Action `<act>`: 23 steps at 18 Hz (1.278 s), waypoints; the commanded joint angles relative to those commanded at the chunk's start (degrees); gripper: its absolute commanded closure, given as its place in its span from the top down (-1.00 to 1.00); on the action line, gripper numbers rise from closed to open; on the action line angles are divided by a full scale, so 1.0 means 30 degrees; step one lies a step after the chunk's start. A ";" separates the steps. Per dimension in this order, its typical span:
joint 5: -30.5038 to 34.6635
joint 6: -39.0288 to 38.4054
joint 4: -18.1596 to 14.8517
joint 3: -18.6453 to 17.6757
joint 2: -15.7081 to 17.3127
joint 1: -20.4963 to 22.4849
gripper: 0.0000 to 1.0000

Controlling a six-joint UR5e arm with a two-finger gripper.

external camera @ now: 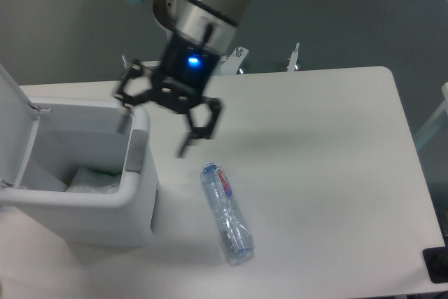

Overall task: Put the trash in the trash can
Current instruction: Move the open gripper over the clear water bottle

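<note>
The white trash can point(136, 194) stands at the table's left with its lid point(12, 124) swung up. Inside it lies the clear plastic bag point(91, 180), crumpled at the bottom. The clear bottle point(227, 213) with its red-and-blue label lies on its side on the table, right of the can. My gripper point(155, 125) hangs open above the can's right rim and the table, up and left of the bottle, with nothing between its fingers. The image of it is blurred by motion.
The white table point(322, 159) runs right to a rounded far corner. Metal fittings point(294, 57) stick up behind its back edge. A black object point(435, 264) sits at the lower right corner.
</note>
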 joint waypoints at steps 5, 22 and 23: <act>0.2631 -0.0567 0.0029 -0.0263 -0.1319 0.1001 1.00; 0.8728 -0.0740 -0.0058 0.3338 -0.9085 -0.2280 1.00; 0.9021 -0.0799 -0.0087 0.3543 -0.9291 -0.2396 1.00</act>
